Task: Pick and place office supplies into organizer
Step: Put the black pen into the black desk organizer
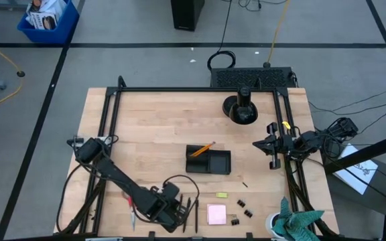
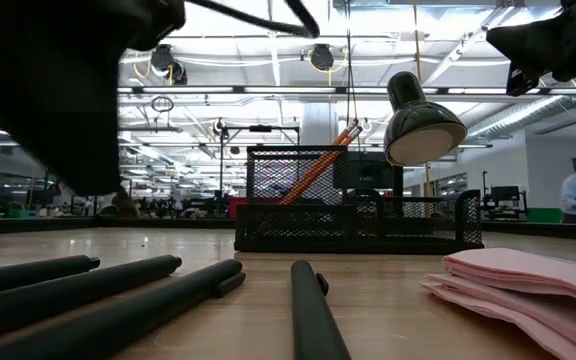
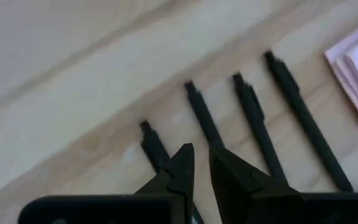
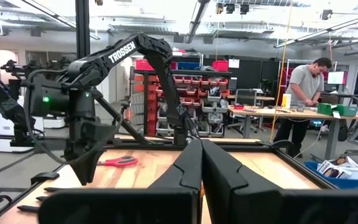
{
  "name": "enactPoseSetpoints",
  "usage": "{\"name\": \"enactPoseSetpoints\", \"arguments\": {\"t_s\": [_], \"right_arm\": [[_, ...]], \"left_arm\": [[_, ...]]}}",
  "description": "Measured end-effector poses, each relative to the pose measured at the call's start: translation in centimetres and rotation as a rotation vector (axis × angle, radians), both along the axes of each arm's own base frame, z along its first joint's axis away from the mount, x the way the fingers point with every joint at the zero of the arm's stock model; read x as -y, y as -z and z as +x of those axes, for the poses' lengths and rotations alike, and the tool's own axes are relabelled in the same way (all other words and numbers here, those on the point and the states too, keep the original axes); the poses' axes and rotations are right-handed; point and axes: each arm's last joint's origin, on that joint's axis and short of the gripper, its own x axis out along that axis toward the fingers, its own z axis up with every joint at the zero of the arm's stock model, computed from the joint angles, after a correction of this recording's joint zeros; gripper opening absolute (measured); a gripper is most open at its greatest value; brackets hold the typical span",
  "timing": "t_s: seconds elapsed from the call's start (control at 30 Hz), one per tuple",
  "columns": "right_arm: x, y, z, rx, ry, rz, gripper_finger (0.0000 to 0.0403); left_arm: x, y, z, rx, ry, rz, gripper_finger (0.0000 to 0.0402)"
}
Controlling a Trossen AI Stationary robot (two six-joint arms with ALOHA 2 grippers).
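Several thin dark pens (image 3: 253, 118) lie side by side on the wood near the table's near edge (image 1: 191, 213). My left gripper (image 3: 202, 155) hovers just above them, its fingers a narrow gap apart, over the second pen (image 3: 201, 115). In the high view my left gripper (image 1: 178, 213) is left of the pink sticky-note pad (image 1: 216, 214). The black organizer (image 1: 208, 161) sits mid-table with an orange pencil (image 1: 203, 148) leaning in it. Red-handled scissors (image 1: 132, 209) lie behind my left arm. My right gripper (image 4: 201, 163) is shut and waits by the right rail (image 1: 265, 143).
A yellow-green eraser (image 1: 222, 195) lies just beyond the pink pad, and black binder clips (image 1: 244, 213) lie right of the pad. A black lamp on a round stand (image 1: 240, 108) stands at the far side. Teal cloth (image 1: 295, 222) sits at the near right corner. A person (image 4: 303, 93) works beyond the table.
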Motion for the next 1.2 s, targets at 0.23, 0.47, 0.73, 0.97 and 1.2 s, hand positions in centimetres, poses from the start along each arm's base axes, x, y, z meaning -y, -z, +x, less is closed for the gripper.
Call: {"name": "enactPoseSetpoints", "arguments": {"t_s": [0.23,0.47,0.73,0.97,1.2], "right_arm": [[0.0,0.0,0.0,0.0,0.0,0.0,0.0],[0.0,0.0,0.0,0.0,0.001,0.0,0.0],[0.0,0.0,0.0,0.0,0.0,0.0,0.0],[0.0,0.0,0.0,0.0,0.001,0.0,0.0],[0.0,0.0,0.0,0.0,0.001,0.0,0.0]], "left_arm": [[0.2,-0.1,-0.1,-0.09,0.03,-0.124,0.0057],[-0.1,0.0,0.1,-0.157,0.019,-0.223,0.0134],[-1.4,0.1,0.8,-0.179,0.01,-0.223,0.0225],[-2.7,1.3,0.8,-0.217,0.009,-0.217,0.0234],[-3.2,2.4,0.5,-0.23,0.0,-0.217,0.0208]]}}
